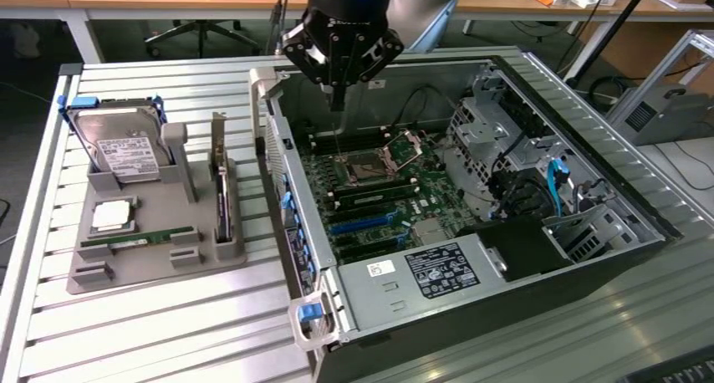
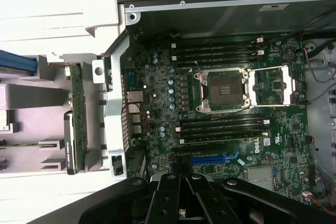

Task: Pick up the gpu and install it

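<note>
Gpu (image 1: 221,191) thin, dark, on edge

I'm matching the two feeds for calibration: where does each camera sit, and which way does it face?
Exterior view: off the arm, raised, looking down across the open computer case and grey holder; the gripper hangs shut above the case.
Wrist view: on the wrist, looking straight down at the motherboard; the gripper's dark frame shows.
Shared: CPU socket, gpu.
</note>
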